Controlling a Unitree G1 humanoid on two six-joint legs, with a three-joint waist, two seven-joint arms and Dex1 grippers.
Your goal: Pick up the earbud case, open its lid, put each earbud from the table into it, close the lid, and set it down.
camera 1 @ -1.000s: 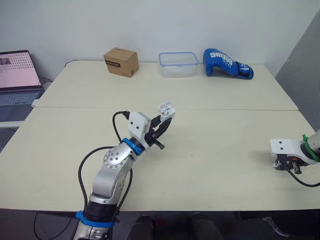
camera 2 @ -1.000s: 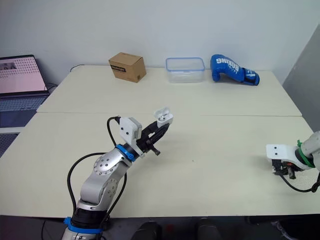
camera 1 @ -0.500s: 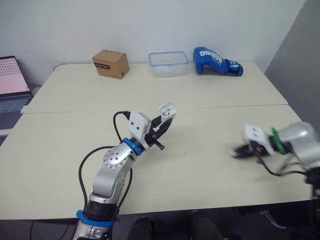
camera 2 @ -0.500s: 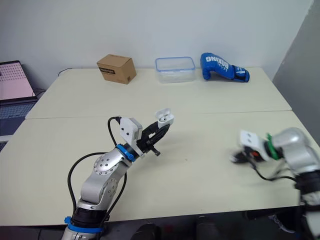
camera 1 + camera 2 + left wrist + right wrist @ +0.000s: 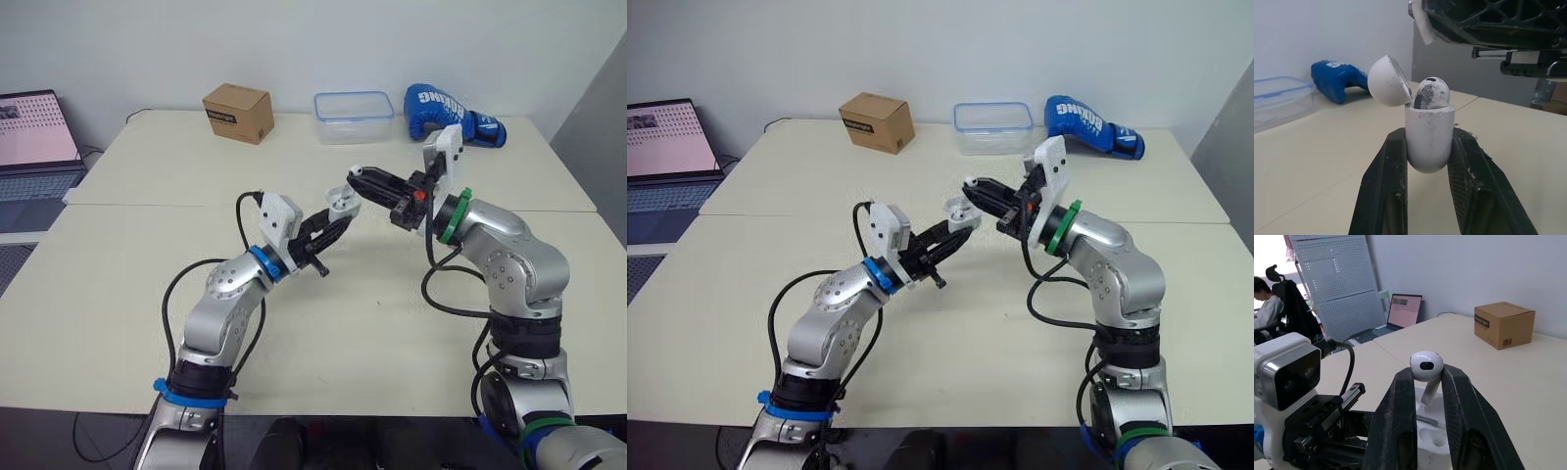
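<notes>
My left gripper (image 5: 1427, 142) clamps the lower body of the open case (image 5: 1429, 134), held above mid-table with the first earbud (image 5: 1431, 94) seated. My right gripper (image 5: 1426, 379), at the case's 2 o'clock, pinches the second earbud (image 5: 1426, 364) by its head. I judge it light, slick and rigid, so the head is the place to hold.

The case (image 5: 1429, 132) is smooth white plastic with a soft sheen. The seated earbud (image 5: 1431, 93) is white plastic smudged with grey scuffs. The held earbud (image 5: 1426, 364) is cleaner, glossy white plastic. The fingers (image 5: 1385, 191) of the left hand (image 5: 1428, 147) are matt black plastic flecked with dust, and the right hand (image 5: 1426, 378) is the same matt black. The bench (image 5: 118, 294) is smooth, matt cream. At 11 o'clock the box (image 5: 237, 113) is matt brown cardboard, at 12 the tub (image 5: 353, 132) is clear plastic, and at 1 the glove (image 5: 441, 106) is glossy blue.
</notes>
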